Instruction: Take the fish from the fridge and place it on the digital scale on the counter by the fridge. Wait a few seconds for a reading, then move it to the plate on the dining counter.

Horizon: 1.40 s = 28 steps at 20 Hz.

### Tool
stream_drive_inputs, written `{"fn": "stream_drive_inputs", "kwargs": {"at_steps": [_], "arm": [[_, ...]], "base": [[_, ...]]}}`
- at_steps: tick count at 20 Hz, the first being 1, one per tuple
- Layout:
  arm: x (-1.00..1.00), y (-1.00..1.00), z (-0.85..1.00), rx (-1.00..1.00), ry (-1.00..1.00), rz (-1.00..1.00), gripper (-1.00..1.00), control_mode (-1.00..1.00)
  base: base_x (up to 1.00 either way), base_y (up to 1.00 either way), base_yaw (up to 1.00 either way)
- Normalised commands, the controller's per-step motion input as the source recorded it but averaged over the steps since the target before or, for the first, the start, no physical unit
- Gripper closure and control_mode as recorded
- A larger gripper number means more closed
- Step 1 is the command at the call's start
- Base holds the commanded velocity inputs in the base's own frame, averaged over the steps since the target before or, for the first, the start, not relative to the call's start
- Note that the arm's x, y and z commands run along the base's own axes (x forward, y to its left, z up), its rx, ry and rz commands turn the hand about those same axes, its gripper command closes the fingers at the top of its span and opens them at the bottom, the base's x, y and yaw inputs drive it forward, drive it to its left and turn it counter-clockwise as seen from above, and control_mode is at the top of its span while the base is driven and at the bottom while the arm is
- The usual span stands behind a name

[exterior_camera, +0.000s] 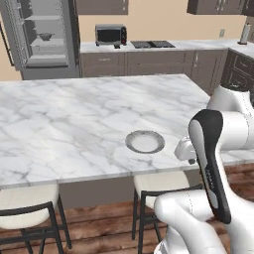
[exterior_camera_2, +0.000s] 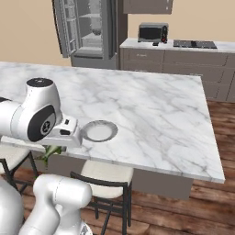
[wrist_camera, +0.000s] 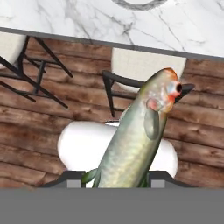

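Clamped on the fish point(wrist_camera: 140, 135) between the gripper point(wrist_camera: 114, 178) tips, head angled up and away. Held beside the dining counter point(exterior_camera: 74, 119) edge, over stools point(wrist_camera: 146, 65), short of the plate point(exterior_camera: 145, 142).

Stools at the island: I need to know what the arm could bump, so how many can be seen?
2 in the left base view: one stool under the island's near edge at lower left, another stool below the plate. More may be hidden behind the island or the arm.
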Motion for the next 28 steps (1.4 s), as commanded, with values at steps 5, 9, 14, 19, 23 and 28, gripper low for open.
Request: {"fn": "stream_drive_inputs", "kwargs": {"at_steps": [5,9,14,19,23,28], "arm": [[1.0,0.42,-0.18,-0.01,0.01,0.0,1.0,-1.0],[1.0,0.11,-0.2,0.0,0.06,-0.01,1.0,-1.0],[1.0,0.0,-0.22,0.0,0.09,0.0,1.0,-1.0],[1.0,-0.03,-0.2,0.0,0.13,0.0,1.0,-1.0],[1.0,-0.04,-0.31,0.0,0.13,0.0,1.0,-1.0],[0.93,0.0,-0.61,-0.01,0.12,0.0,1.0,-1.0]], "base": [[0.0,0.0,0.0],[0.0,0.0,0.0],[0.0,0.0,0.0],[0.0,0.0,0.0],[0.0,0.0,0.0],[0.0,0.0,0.0]]}}
